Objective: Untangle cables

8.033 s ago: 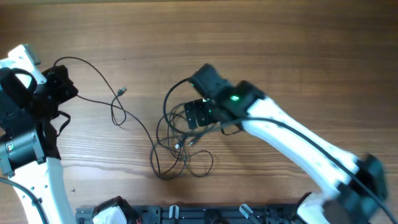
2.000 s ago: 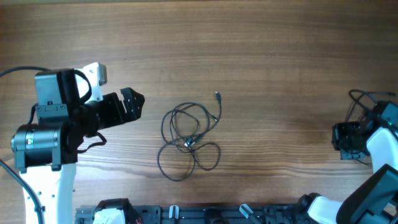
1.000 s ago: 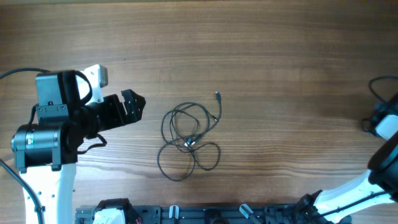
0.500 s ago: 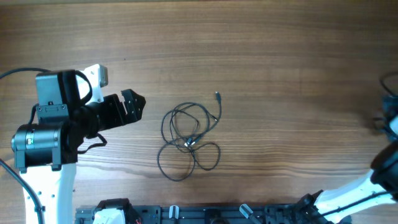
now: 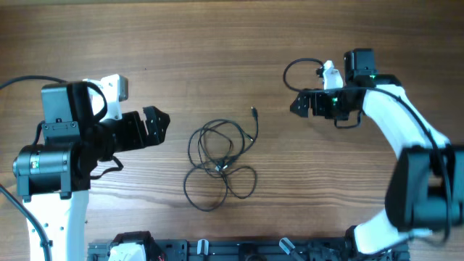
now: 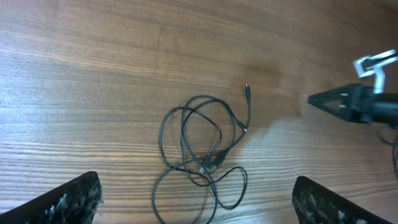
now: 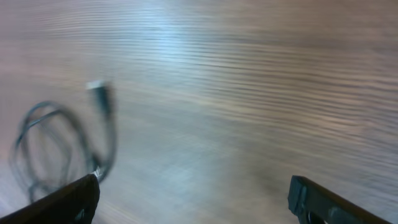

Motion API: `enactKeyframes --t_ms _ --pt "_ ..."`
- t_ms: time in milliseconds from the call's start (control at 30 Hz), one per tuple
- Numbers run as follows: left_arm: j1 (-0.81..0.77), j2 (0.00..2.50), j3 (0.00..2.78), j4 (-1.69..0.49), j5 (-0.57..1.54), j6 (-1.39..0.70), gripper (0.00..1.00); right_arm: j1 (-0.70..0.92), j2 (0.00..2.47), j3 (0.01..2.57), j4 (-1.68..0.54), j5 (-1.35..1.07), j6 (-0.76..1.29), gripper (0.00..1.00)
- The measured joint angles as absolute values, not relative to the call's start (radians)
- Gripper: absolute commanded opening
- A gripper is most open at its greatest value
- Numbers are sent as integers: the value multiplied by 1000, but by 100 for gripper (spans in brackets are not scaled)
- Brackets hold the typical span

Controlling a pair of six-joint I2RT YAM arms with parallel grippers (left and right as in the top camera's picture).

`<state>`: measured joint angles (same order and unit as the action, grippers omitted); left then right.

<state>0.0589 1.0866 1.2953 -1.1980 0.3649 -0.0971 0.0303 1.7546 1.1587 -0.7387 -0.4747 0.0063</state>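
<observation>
Black cable tangle point(image 5: 220, 164): laid in loose overlapping loops at mid wooden desk point(image 5: 217, 43), touched by nothing. Left fingers point(image 6: 67, 199): spread wide, nothing held, held high, away from the tangle. Right fingers point(image 7: 323, 202): spread wide, nothing held, kept apart from it.

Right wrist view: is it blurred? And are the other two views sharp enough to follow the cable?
Right wrist view: blurred all over, the wood grain streaked, the cable and its plug smeared. Left wrist view: sharp, the cable crisp with faint shadows, only the dark fingers at the bottom corners and the other gripper at the right edge soft. Overhead view: table and cable sharp, the right arm slightly soft lower down.
</observation>
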Motion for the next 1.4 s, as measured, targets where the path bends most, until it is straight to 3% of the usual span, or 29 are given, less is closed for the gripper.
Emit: enactKeyframes --t_ms 167,433,533,700,800,1000,1100,1167,1400 --pt "59 1087 1295 -1198 365 -59 100 235 1440 1159 -970 -519 -89 100" --pt "58 1144 1274 -1180 365 -50 93 522 1438 1155 -1032 -548 -69 100" --pt "38 1224 1271 -1187 366 -49 89 692 1437 1153 -984 -473 38 100" --pt "-141 1410 1219 -1132 388 -43 78 1019 1239 1147 -844 -117 428 100" --pt "-225 1488 1169 -1052 378 -43 70 1033 1085 1147 -937 17 550 100" --pt "-273 1525 998 -878 242 -176 68 1034 823 1148 -1162 180 697 99" --pt "-279 1528 894 -749 228 -261 63 1034 805 1148 -1198 191 730 100" --pt "-304 1528 823 -667 225 -308 52 1034 809 1148 -1205 192 741 100" --pt "-406 1529 760 -583 202 -381 46 1034 842 1148 -1211 187 748 100"
